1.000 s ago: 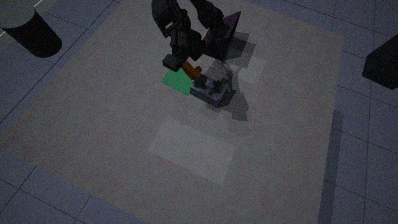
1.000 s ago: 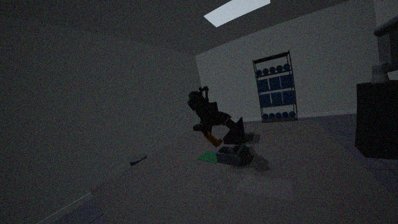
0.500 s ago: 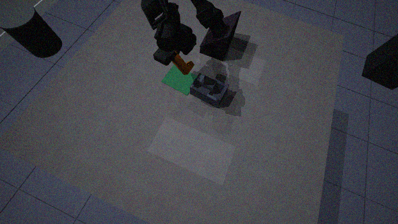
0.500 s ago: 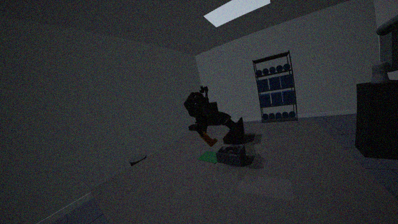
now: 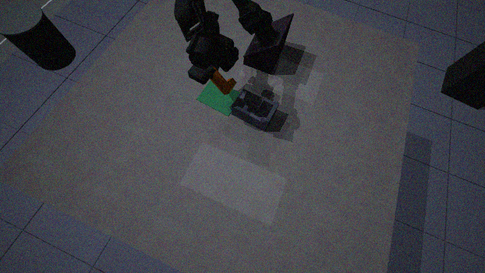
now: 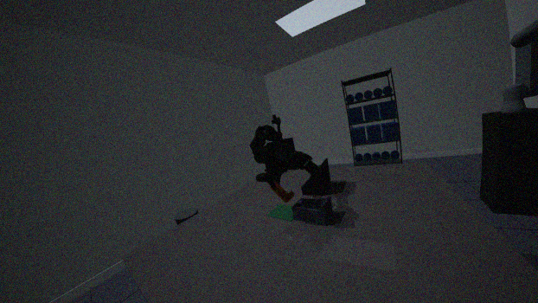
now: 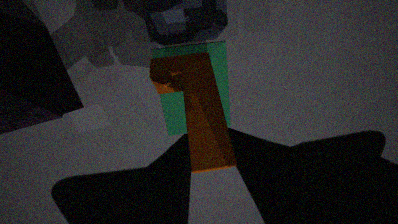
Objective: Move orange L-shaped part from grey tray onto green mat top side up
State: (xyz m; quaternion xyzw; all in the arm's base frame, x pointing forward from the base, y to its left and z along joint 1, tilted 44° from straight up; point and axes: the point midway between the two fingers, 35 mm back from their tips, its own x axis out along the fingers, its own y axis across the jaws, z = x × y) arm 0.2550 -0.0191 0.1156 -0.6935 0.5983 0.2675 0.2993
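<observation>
The orange L-shaped part (image 5: pixel 222 83) (image 6: pixel 283 194) (image 7: pixel 200 75) hangs in the air over the green mat (image 5: pixel 212 98) (image 6: pixel 281 213) (image 7: pixel 174 120), out of the tray. It slants, with its L-shaped end lower and pointing toward the tray side. My gripper (image 5: pixel 212 72) (image 6: pixel 272 182) (image 7: pixel 207 136) is shut on the straight end of the part, with one finger on each side in the wrist view. The grey tray (image 5: pixel 249 118) (image 6: pixel 310 216) (image 7: pixel 187 37) stands right beside the mat, with its pocket open to view. The gap between part and mat is hard to judge.
A dark angular block (image 5: pixel 259 58) (image 6: pixel 317 183) stands behind the tray, under the arm's lower part. A dark cylinder (image 5: pixel 48 47) stands at the far left, and a large dark box (image 5: pixel 468 79) (image 6: pixel 510 162) at the right. A shelf rack (image 6: pixel 372 117) stands against the wall.
</observation>
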